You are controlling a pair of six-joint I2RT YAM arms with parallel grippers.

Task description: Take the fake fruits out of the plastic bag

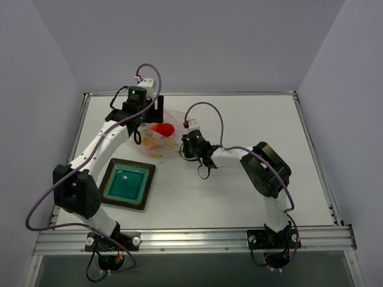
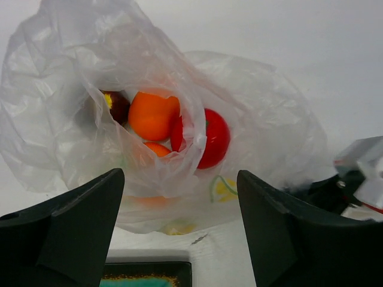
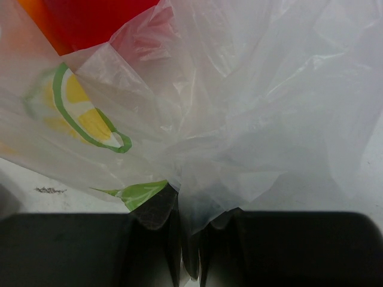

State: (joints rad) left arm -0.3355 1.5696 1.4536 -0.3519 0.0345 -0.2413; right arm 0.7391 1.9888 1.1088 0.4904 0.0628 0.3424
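Note:
The clear plastic bag (image 1: 160,139) with citrus-slice prints lies at the table's back middle, its mouth open in the left wrist view (image 2: 149,95). Inside show an orange fruit (image 2: 153,115), a red fruit (image 2: 210,137), a dark maroon fruit (image 2: 116,104) and another orange one (image 2: 157,149). My left gripper (image 1: 145,113) is open just above and behind the bag, its fingers (image 2: 78,227) apart before the bag's mouth, holding nothing. My right gripper (image 1: 187,147) is shut on a bunched fold of the bag (image 3: 197,197) at its right side, with the red fruit (image 3: 102,21) beyond.
A square teal dish (image 1: 127,184) with a dark rim sits at the front left, its edge in the left wrist view (image 2: 146,274). White walls stand around the table. The right arm's elbow (image 1: 266,168) rests at middle right.

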